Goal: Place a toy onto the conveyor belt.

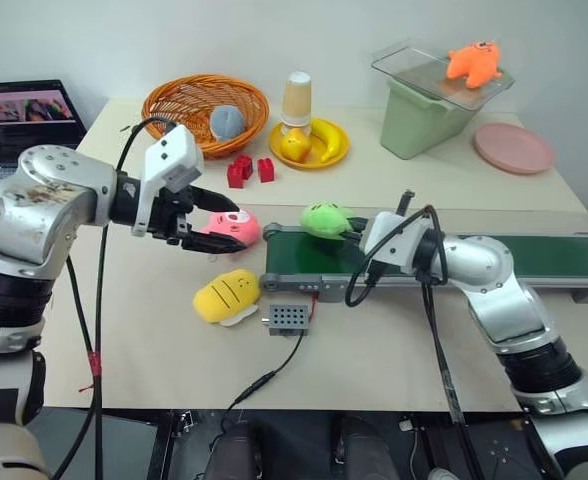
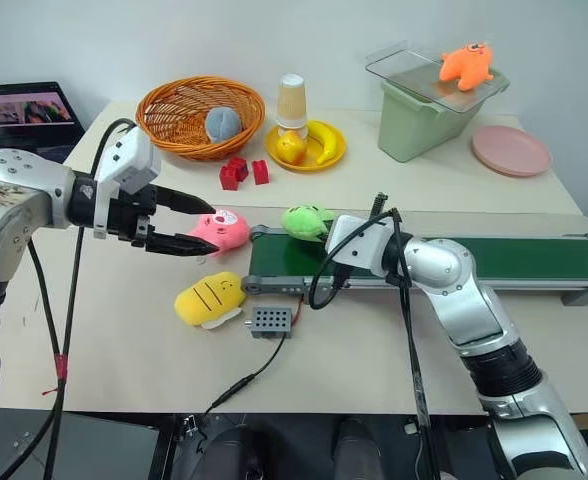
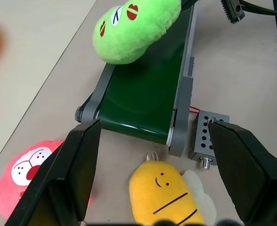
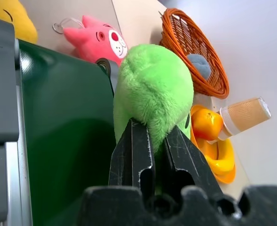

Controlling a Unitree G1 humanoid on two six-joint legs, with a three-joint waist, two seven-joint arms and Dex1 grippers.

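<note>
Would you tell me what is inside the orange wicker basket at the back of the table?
A grey-blue plush ball lies inside the basket, against its right side. The near wall hides part of the floor, so anything lying low there cannot be seen.

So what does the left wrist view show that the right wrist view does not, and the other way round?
Left wrist view: the grey box beside the belt's end, and the open left gripper over the yellow toy's face.
Right wrist view: the basket, the paper cup, and the right gripper shut on the green toy.
Both: the green toy, the belt, the pink toy and the yellow toy.
</note>
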